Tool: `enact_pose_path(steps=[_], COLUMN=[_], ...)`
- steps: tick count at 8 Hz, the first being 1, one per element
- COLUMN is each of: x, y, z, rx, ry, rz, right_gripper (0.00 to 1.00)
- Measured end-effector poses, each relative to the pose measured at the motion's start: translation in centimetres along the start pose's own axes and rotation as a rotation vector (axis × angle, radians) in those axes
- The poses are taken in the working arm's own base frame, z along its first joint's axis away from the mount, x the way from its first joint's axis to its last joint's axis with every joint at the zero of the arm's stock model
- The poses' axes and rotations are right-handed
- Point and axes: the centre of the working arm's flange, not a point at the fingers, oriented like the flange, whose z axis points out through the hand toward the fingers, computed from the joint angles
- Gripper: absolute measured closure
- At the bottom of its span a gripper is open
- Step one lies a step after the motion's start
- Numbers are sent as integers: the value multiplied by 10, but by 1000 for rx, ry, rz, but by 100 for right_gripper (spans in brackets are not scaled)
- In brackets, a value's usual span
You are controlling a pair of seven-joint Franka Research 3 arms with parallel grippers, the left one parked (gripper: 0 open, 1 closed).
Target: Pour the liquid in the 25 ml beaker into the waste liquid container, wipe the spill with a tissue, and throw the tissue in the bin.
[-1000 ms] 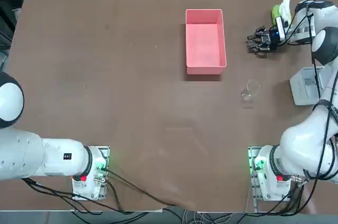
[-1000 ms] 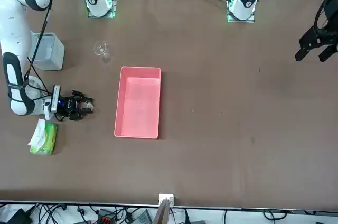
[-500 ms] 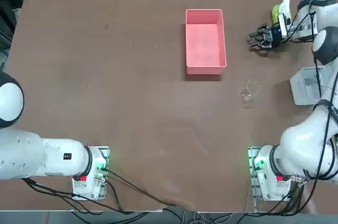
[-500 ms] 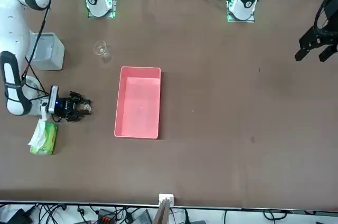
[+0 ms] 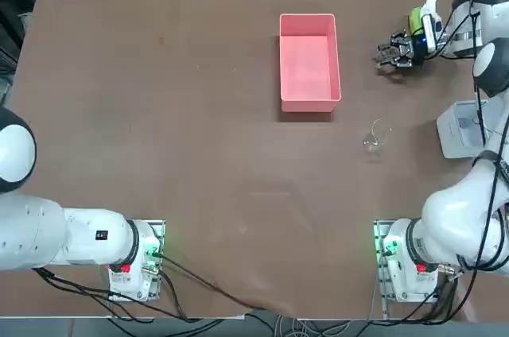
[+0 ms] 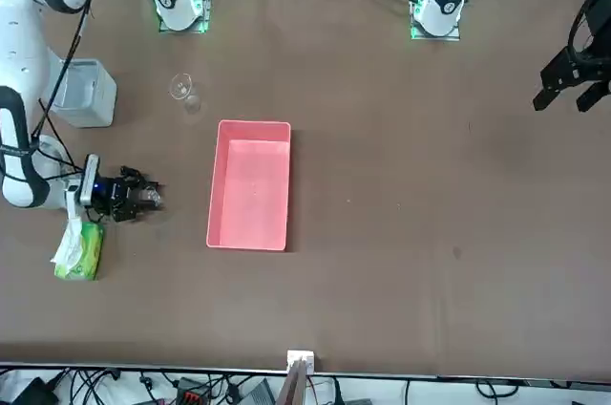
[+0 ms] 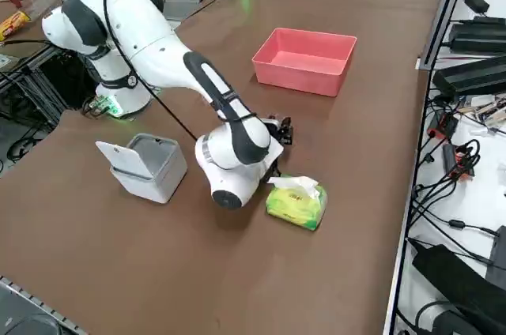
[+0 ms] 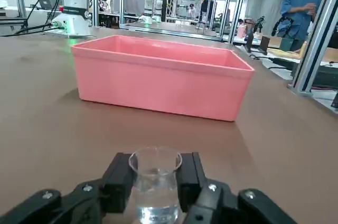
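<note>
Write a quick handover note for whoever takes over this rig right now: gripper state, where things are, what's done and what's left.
Right gripper: shut on the 25 ml beaker, upright with liquid in it, low over the table between the tissue pack and the waste liquid container.
Waste liquid container: mid-table, looks empty.
Tissue: sticking up from its green pack by the right arm's wrist.
Bin: lid open, on the right arm's side.
Larger beaker: stands apart, untouched.
Done: small beaker picked up.
Left: pour into the pink tray, wipe any spill, bin the tissue.
</note>
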Motion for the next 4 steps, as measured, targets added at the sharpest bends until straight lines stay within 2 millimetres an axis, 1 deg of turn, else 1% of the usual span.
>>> enact_pose_path(steps=[4], x=[21], y=[10], z=[-3], rx=[4], ry=[-16], rz=[0], right_gripper=[53])
